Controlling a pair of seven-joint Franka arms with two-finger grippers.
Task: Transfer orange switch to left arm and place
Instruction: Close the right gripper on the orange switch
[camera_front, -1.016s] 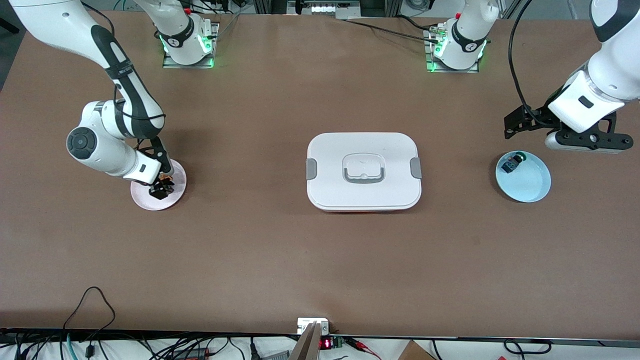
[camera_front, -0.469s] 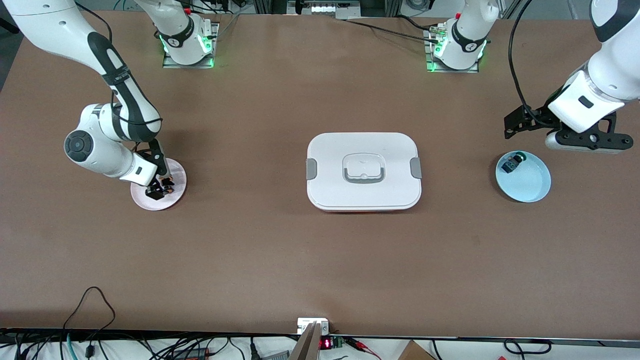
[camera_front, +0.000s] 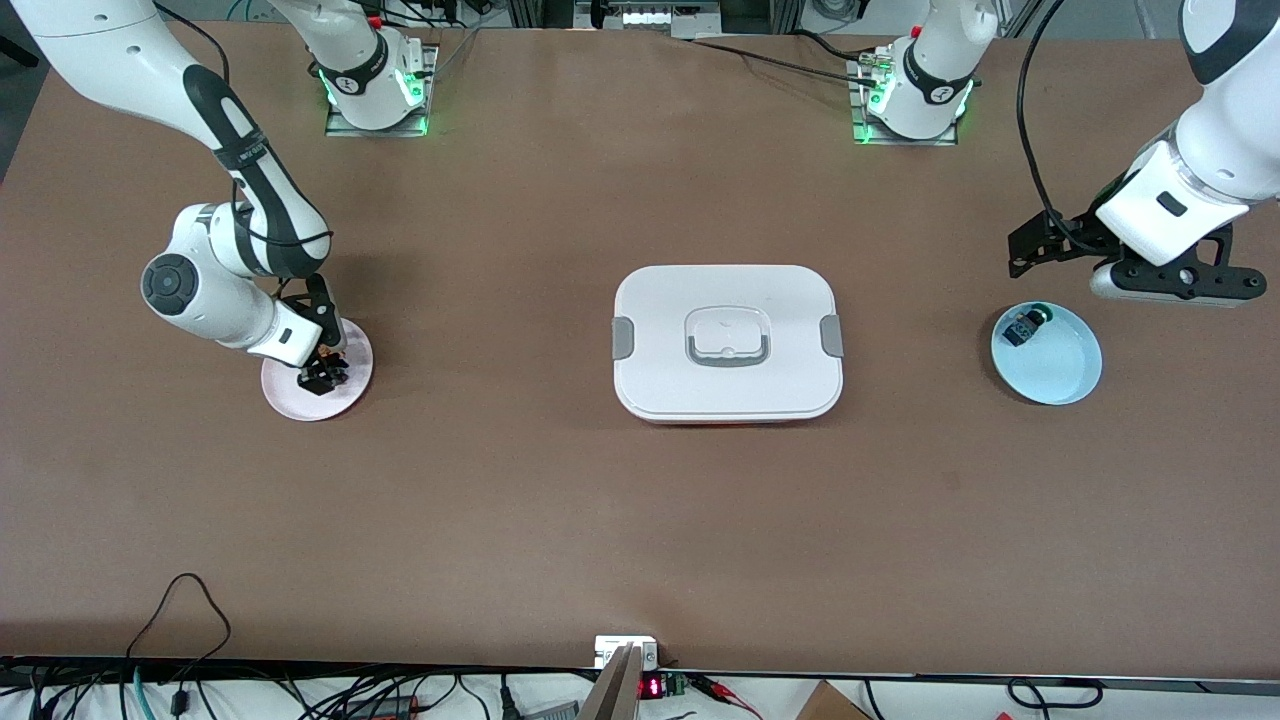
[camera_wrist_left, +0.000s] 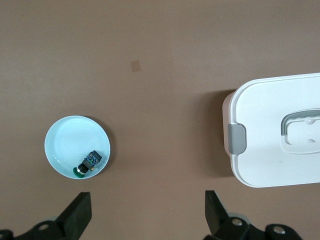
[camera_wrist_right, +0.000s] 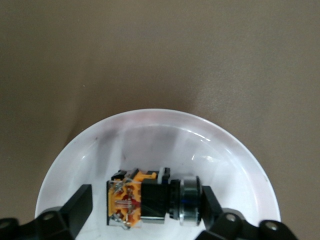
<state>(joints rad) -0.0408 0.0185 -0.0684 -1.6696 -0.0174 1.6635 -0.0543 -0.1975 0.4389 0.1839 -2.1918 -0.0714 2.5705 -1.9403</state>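
The orange switch (camera_front: 326, 371) lies on its side on a pink plate (camera_front: 296, 398) toward the right arm's end of the table. In the right wrist view the switch (camera_wrist_right: 150, 200) shows a black body, orange and gold contacts and a metal ring. My right gripper (camera_front: 322, 379) is down on the plate and open, with its fingers (camera_wrist_right: 80, 202) at either end of the switch. One finger touches the cap end; a small gap shows at the contact end. The white box (camera_front: 660, 300) sits mid-table. My left gripper (camera_front: 1175, 283) waits open and empty over the table by the blue plate.
A light blue plate (camera_front: 1062, 372) toward the left arm's end of the table holds a dark switch with a green cap (camera_front: 1025, 327). The left wrist view shows that plate (camera_wrist_left: 67, 142), the green-capped switch (camera_wrist_left: 89, 162) and the box's latched end (camera_wrist_left: 270, 115).
The right arm's elbow and wrist shifted slightly while its gripper stayed on the pink plate around the switch. The left arm has not moved.
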